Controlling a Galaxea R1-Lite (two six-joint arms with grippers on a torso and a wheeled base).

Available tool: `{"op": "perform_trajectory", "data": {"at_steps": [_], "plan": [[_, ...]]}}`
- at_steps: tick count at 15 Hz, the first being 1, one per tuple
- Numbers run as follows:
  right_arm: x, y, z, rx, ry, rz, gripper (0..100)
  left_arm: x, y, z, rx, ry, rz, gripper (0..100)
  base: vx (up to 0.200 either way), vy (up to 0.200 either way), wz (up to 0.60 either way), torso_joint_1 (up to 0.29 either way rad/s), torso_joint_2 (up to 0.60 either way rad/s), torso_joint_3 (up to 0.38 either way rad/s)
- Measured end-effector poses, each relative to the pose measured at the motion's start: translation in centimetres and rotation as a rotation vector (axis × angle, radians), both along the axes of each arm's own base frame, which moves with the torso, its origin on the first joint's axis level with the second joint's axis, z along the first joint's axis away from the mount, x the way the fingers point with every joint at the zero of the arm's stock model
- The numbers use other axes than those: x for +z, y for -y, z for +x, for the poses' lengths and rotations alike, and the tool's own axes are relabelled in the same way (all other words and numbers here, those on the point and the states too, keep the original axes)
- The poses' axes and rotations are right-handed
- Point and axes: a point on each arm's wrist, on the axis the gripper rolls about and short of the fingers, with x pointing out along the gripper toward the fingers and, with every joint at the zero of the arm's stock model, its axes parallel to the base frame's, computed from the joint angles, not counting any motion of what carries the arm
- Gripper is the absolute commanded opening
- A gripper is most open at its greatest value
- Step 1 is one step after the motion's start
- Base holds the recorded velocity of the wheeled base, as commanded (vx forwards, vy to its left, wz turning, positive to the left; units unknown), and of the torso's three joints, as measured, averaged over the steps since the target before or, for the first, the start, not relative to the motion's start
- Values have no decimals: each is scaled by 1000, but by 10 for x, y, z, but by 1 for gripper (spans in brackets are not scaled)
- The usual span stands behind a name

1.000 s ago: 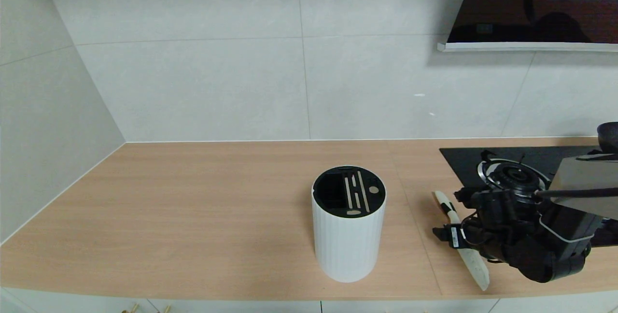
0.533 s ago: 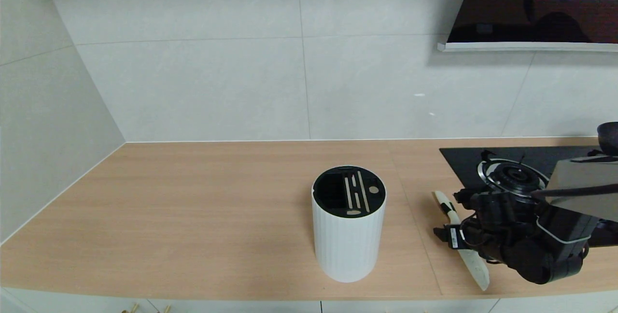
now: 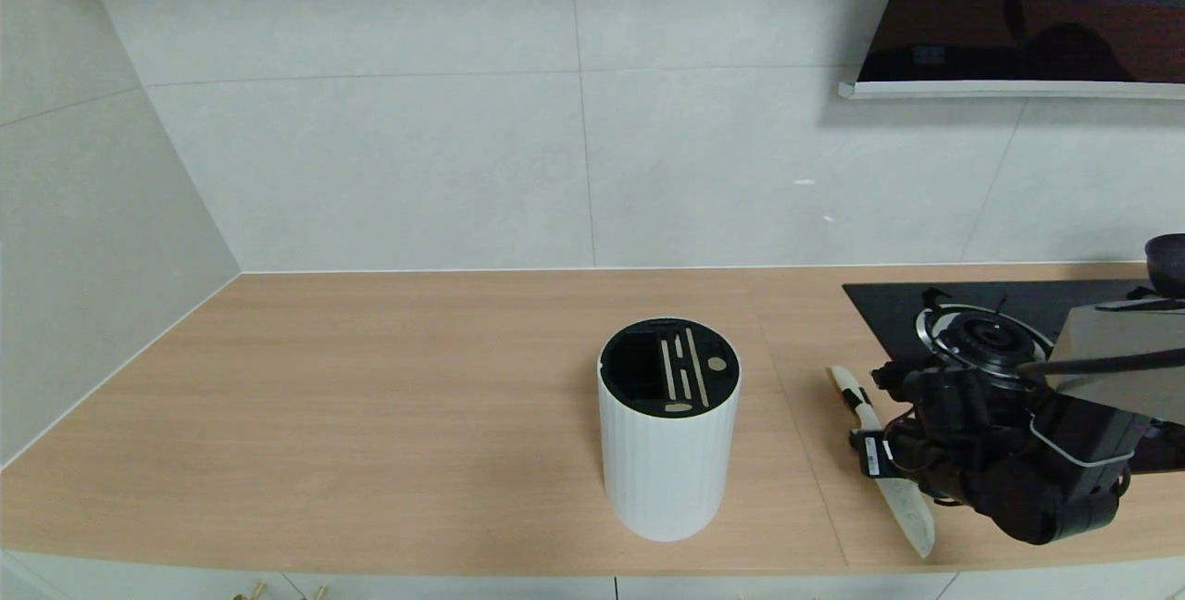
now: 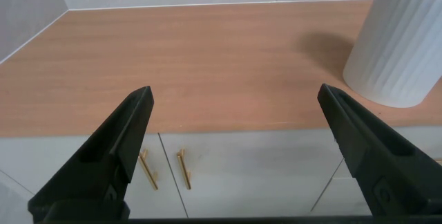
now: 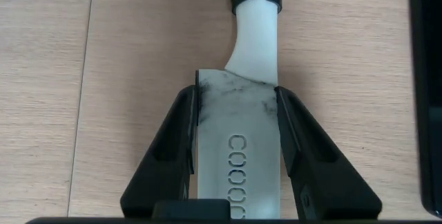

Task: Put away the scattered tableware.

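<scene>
Currently, by item.

Knife (image 3: 905,506): white blade, pale handle with a black band. It lies flat on the countertop (image 3: 370,396) between the holder (image 3: 668,433) and the hob (image 3: 889,299). Its tip is near the counter's front edge and its handle points toward the wall.

My right claw (image 3: 879,452): down over the knife and narrowed onto its blade. One finger (image 5: 178,127) presses against each long edge, just behind where blade meets handle. The grip is on the blade, not the handle.

My left claw (image 4: 235,96): wide, holding nothing, held out before the counter's front edge with the holder ahead of it.

Holder: white ribbed cylinder, upright, apart from the knife. Its black top has narrow slots and one larger opening.

Hazards, as I judge them:
- Smooth blade, thin contact: on the lift it may slide or swing between my fingers, the handle end pulling it down.
- Tip near the edge: a slip could send the knife off the counter.
- My fingers cover the part that must enter a slot, so a regrip may be needed.
- Tall holder: a skewed entry or a knock could tip it.
</scene>
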Motion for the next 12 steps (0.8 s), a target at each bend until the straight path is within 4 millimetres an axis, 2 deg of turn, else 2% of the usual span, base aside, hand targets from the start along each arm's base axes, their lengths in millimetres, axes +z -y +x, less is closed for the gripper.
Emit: {"op": "perform_trajectory", "data": {"at_steps": [3, 8, 12], "plan": [[14, 0, -2, -7, 35, 1, 0, 0, 0, 0, 0, 0, 1, 100, 0, 0, 0, 0, 0, 0], [77, 0, -23, 3, 186, 28, 0, 0, 0, 0, 1, 0, 4, 100, 0, 0, 0, 0, 0, 0], [112, -7, -43, 39, 264, 46, 0, 1, 0, 0, -5, 2, 4, 100, 0, 0, 0, 0, 0, 0]]}}
